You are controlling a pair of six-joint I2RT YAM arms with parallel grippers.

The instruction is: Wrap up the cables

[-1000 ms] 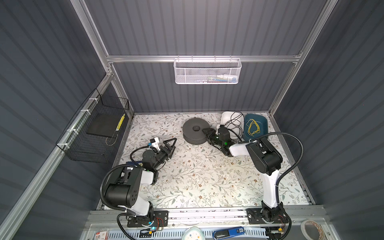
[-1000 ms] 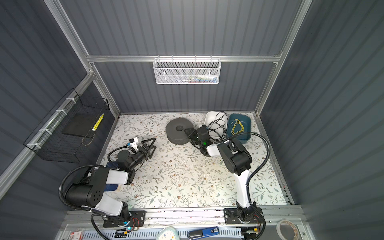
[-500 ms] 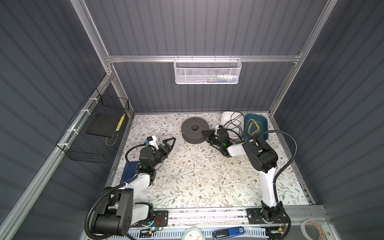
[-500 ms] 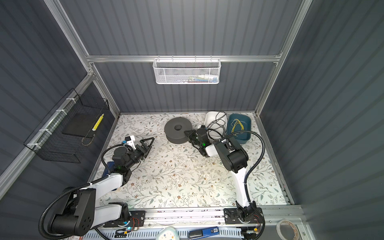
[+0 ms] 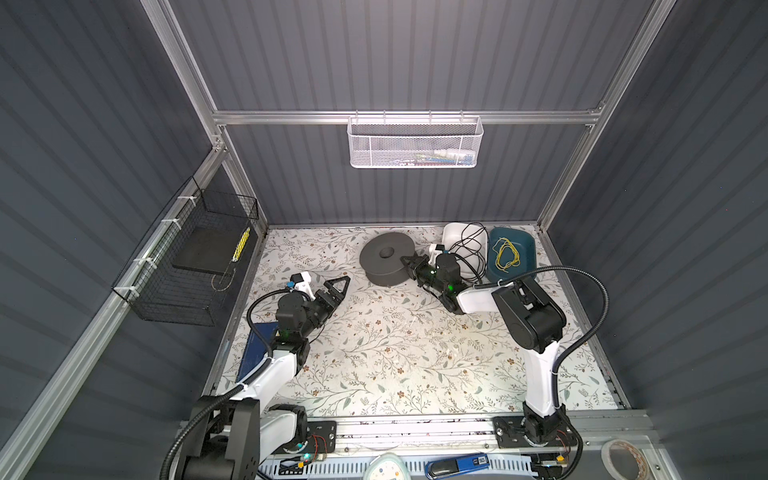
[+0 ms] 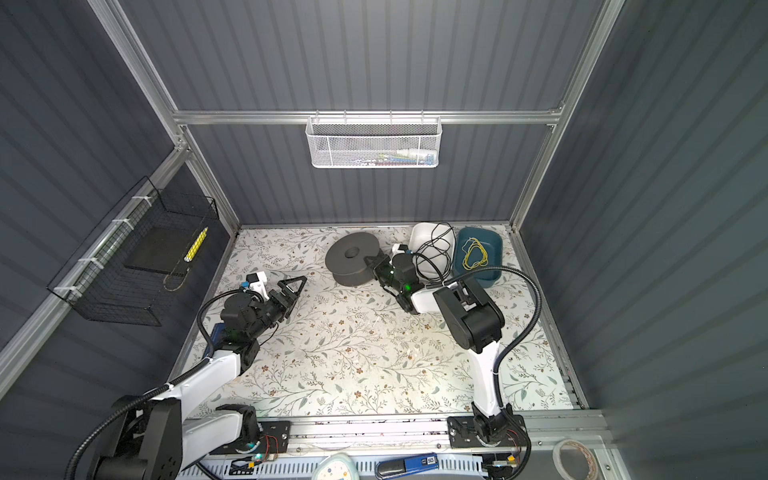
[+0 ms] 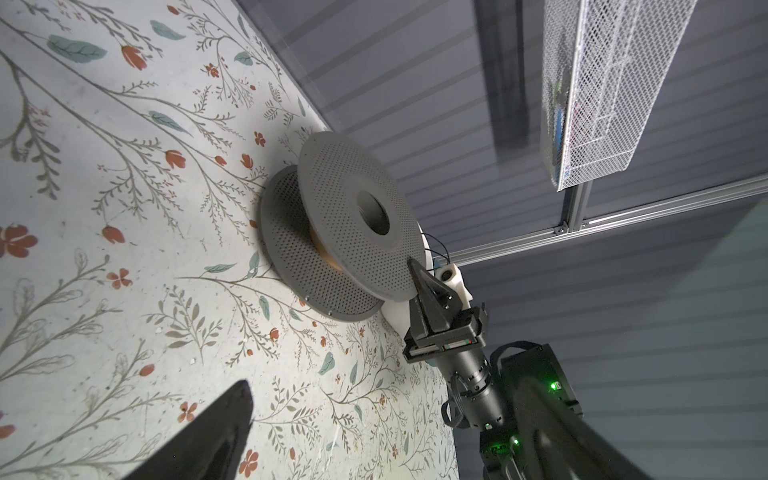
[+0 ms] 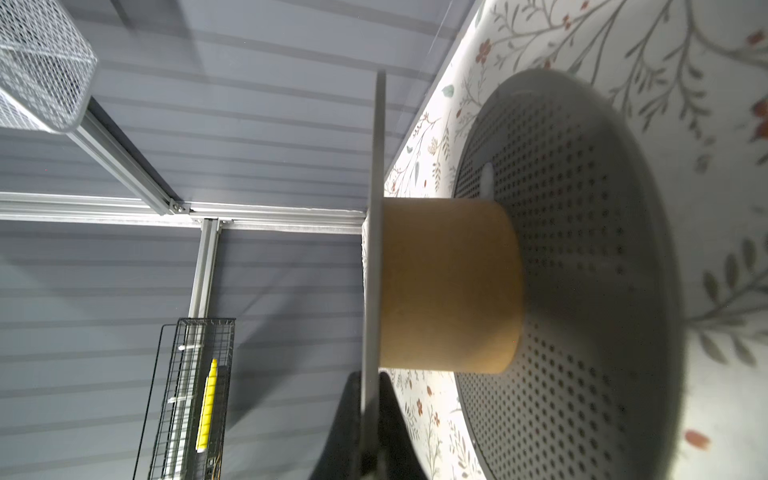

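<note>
Black cable [image 5: 473, 257] lay as a loose tangle in and over the white bowl [image 5: 451, 235], just behind the right gripper's wrist. None of it was on the grey spool [image 5: 384, 253], whose cardboard core [image 8: 449, 286] showed bare. Right gripper [image 5: 407, 262] was pressed together on the rim of the spool's upper flange [image 8: 374, 208], the thin edge running between its fingers in the right wrist view. Left gripper [image 5: 341, 284] was spread wide and held nothing, well apart from the spool, on the side opposite the right gripper. Risks, as judged: a pinch on so thin a rim could slip or tip the spool if pulled. The right forearm sat close to the tangle and could snag a loop and drag the bowl. Neither cable end could be made out, since the right wrist covered part of the tangle. The right fingertips were blurred and cut off at the frame edge. Whether the lower flange sat flat on the table could not be told.
</note>
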